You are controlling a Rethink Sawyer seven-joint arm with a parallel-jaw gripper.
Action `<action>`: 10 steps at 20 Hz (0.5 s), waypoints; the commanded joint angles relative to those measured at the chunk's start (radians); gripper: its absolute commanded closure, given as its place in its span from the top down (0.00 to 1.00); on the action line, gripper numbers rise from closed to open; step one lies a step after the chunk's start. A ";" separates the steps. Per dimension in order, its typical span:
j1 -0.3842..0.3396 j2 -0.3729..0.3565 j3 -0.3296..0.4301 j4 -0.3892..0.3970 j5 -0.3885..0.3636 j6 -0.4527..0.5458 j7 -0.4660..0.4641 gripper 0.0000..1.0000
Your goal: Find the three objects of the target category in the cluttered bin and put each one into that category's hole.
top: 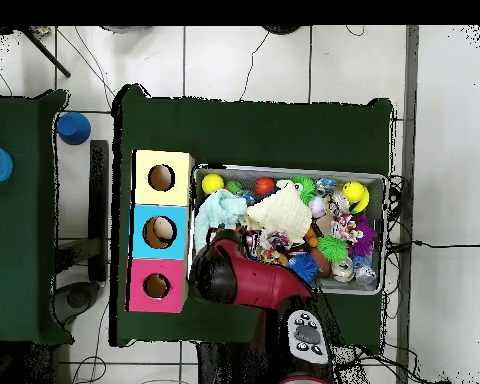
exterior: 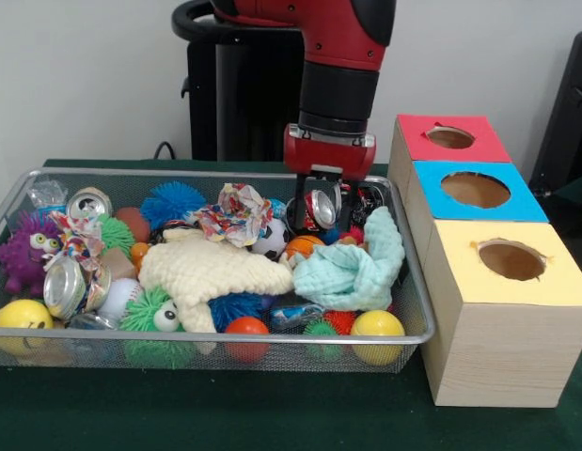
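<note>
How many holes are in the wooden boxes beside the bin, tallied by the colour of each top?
Red-topped box: 1 hole
Blue-topped box: 1 hole
Yellow-topped box: 1 hole
Total: 3 holes

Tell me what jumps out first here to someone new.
The red arm's gripper is down in the wire bin, open around a crushed can at the bin's back right in the front view. Beside the bin stands a wooden box with red, blue and yellow tops, a hole in each.
</note>
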 commanded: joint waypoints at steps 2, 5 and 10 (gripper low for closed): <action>0.024 0.031 0.047 -0.129 0.082 0.057 0.185 1.00; 0.039 0.042 0.036 -0.135 0.094 0.053 0.190 1.00; 0.013 0.096 0.084 -0.110 0.090 -0.014 0.208 1.00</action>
